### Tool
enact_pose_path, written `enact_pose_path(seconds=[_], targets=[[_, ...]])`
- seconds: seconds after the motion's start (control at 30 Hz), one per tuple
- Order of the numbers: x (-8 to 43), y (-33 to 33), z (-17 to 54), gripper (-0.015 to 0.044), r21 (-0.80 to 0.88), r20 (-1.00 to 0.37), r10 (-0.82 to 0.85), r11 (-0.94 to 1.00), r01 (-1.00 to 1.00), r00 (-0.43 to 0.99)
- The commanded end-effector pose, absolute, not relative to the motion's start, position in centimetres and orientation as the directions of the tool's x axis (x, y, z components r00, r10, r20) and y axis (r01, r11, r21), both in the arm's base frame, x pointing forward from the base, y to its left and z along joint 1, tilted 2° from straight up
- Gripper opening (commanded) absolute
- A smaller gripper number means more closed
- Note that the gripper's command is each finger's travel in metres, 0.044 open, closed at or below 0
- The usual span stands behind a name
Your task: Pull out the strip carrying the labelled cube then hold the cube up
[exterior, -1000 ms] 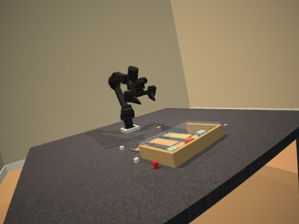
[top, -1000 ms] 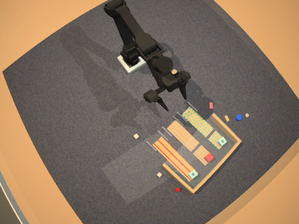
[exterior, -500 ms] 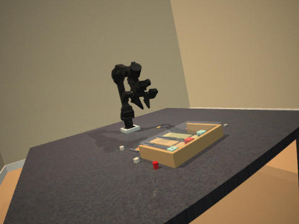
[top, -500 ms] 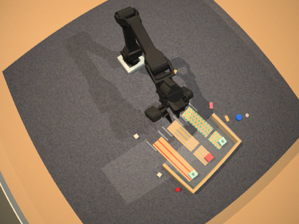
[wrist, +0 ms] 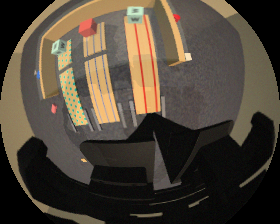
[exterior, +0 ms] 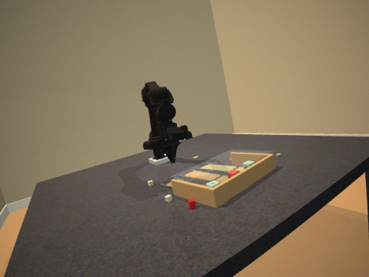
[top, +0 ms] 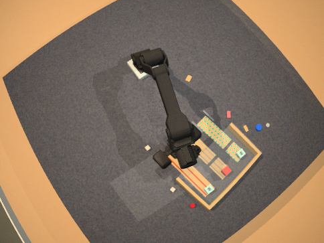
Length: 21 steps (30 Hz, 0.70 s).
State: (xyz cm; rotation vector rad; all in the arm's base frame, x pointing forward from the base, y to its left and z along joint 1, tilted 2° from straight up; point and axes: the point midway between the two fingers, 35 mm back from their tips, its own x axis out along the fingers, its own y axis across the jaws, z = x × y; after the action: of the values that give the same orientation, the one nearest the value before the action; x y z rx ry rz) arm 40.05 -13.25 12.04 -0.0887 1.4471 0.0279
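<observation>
Resting on a dark, speckled tabletop [top: 110, 43] [exterior: 114, 217] [wrist: 215, 75], a wooden tray [top: 234, 181] [exterior: 244, 179] [wrist: 172, 37] is framed by tan walls [exterior: 290, 57] and orange flooring [top: 37, 20] [exterior: 305, 233]. The labelled cube [top: 209, 189] [exterior: 212, 184] [wrist: 135, 15] is carried by the red-lined, unbroken strip [top: 191, 175] [wrist: 143, 70] inside. The fingers [exterior: 173, 162] are pressed together, nothing pinched, near that strip's outer end.

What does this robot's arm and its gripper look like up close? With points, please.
The arm [top: 171, 100] [exterior: 152, 114] is matte black all over, with chunky rounded joints. The gripper [wrist: 150, 116] is black too, with two wedge-shaped fingers tapering to points. I can't make out any cables or markings.
</observation>
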Motion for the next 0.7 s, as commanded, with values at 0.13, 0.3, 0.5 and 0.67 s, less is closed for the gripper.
enact_pose_path(seconds=[0.13,0.3,0.5,0.67], targets=[[40.2,-13.9,11.2,0.0,-0.016,-0.998,-0.01,0.995,-0.095,0.066],[40.3,-13.9,10.5,0.0,-0.016,-0.998,-0.01,0.995,-0.095,0.066],[40.4,-14.0,9.5,0.0,-0.016,-0.998,-0.01,0.995,-0.095,0.066],[40.5,-14.0,8.7,0.0,-0.016,-0.998,-0.01,0.995,-0.095,0.066]])
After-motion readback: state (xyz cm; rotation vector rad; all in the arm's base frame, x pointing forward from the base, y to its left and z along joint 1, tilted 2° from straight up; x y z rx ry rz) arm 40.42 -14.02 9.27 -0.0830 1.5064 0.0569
